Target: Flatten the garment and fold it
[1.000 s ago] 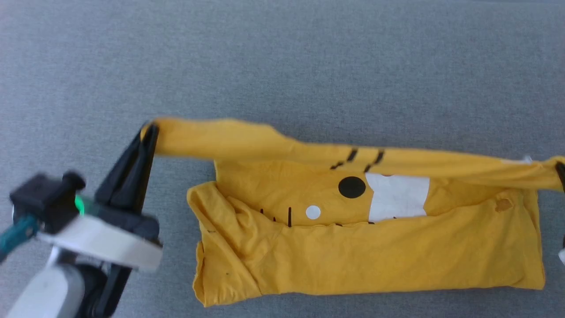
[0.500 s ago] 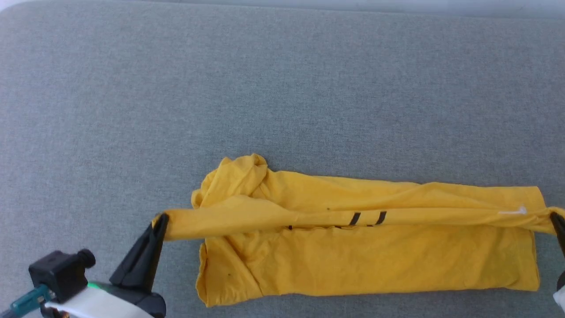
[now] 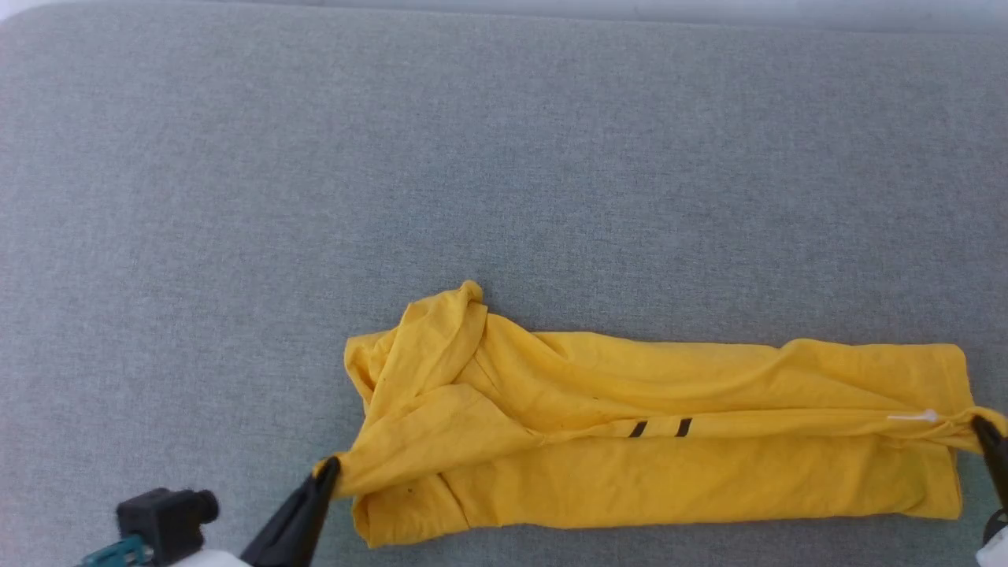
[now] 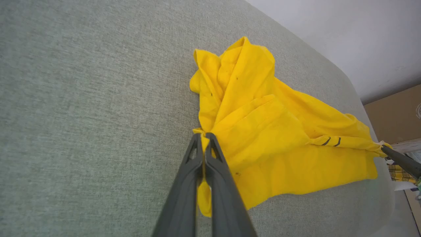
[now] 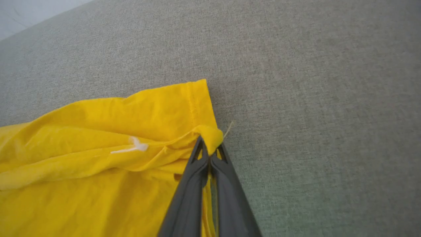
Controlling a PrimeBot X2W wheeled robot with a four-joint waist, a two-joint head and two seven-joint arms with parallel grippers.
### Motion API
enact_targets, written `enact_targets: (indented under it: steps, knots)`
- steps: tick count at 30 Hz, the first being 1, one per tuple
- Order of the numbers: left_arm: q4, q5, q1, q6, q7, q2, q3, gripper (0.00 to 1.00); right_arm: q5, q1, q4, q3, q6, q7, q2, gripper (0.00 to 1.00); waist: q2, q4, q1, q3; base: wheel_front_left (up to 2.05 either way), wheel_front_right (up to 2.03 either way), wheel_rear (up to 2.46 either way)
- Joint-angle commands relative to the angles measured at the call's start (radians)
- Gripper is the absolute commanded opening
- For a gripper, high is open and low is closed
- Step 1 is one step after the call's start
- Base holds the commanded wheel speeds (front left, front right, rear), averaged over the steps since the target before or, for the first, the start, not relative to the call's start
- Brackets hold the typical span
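Left claw [image 3: 329, 466] clamped shut on a shirt [image 3: 654, 480] corner, right claw [image 3: 980, 422] clamped on the opposite corner. The shirt lies on a grey cushion [image 3: 504, 197], stretched between the two claws. The pinched edge with two black stripes runs claw to claw, and there's a bunched lump just past the left claw's tip. Fold looks nearly finished. Best move: lower both claws evenly, keep the edge taut, line it up with the hem nearest the claws, then let go and flatten the lump.
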Motion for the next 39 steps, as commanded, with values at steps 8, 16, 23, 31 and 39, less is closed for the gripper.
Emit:
enact_targets:
  steps: [8,16,23,31,39]
  knots:
    - [0.111,0.016,-0.107,-0.033,-0.028,-0.080,-0.053,0.47,-0.032,-0.023,0.050,0.038,-0.001,-0.008,0.015,1.00,-0.0001,0.001,0.0000,-0.015,0.00,0.00,0.00]
    - [0.107,0.042,-0.135,-0.015,-0.159,-0.125,0.009,1.00,0.031,-0.020,-0.002,0.010,-0.001,0.026,0.000,1.00,-0.0001,-0.005,0.0000,-0.017,0.00,0.00,0.00]
    - [0.063,0.223,-0.145,0.082,-0.280,-0.176,0.102,1.00,0.014,-0.022,-0.010,-0.011,-0.001,0.062,0.001,1.00,-0.0001,0.001,0.0000,-0.011,0.00,0.00,0.00]
    - [0.073,0.367,-0.153,0.096,-0.286,-0.192,0.090,1.00,0.007,-0.043,0.074,0.047,-0.001,0.130,0.013,1.00,-0.0001,0.023,0.0000,0.004,0.00,0.00,0.00]
    - [0.091,0.405,-0.183,0.093,-0.286,-0.202,0.069,1.00,0.044,-0.071,0.112,0.101,-0.001,0.232,0.020,0.00,-0.0001,0.048,0.0000,0.018,0.00,0.00,0.00]
